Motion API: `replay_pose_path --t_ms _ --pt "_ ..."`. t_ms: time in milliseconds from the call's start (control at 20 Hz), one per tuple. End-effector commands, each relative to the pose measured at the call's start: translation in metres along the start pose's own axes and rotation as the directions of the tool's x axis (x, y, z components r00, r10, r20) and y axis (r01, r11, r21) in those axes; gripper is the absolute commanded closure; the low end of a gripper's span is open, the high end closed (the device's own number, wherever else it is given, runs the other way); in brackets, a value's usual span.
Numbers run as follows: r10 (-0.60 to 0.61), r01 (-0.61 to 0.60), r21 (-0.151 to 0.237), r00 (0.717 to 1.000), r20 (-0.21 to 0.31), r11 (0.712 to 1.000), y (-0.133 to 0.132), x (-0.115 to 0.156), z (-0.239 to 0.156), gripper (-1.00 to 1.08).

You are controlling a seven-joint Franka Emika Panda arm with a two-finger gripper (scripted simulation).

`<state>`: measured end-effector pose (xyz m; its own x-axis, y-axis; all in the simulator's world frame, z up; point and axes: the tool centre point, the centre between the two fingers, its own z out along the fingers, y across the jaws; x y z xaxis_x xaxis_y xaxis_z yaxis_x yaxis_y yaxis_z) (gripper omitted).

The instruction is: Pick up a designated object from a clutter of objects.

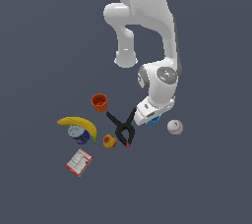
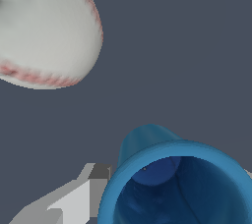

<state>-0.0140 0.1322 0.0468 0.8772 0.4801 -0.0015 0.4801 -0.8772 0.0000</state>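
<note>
Claw (image 1: pixel 150 118) low over blue cup (image 2: pixel 179 183), one finger (image 2: pixel 81 196) beside rim, grip unclear, baseball (image 2: pixel 44 26) near

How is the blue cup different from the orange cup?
The blue cup is bright blue; the orange-red cup is orange-red. The blue cup sits right under the gripper, mostly hidden in the exterior view, while the orange-red cup stands out in the open, with nothing above it. The blue cup is beside the white baseball; the orange-red cup is nearer the black clamp and banana. Both stand upright with open tops.
</note>
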Motion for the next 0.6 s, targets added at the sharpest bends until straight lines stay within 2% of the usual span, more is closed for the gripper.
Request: replay_pose_path --t_ms 0,250,550 --pt "0.0 0.0 -0.001 1.0 -0.002 1.0 -0.001 0.002 -0.008 1.08" --pt "-0.001 0.001 -0.001 1.0 -0.002 1.0 -0.005 0.005 -0.036 1.08" --pt "-0.001 0.001 -0.001 1.0 -0.002 1.0 -0.014 0.012 -0.088 1.08"
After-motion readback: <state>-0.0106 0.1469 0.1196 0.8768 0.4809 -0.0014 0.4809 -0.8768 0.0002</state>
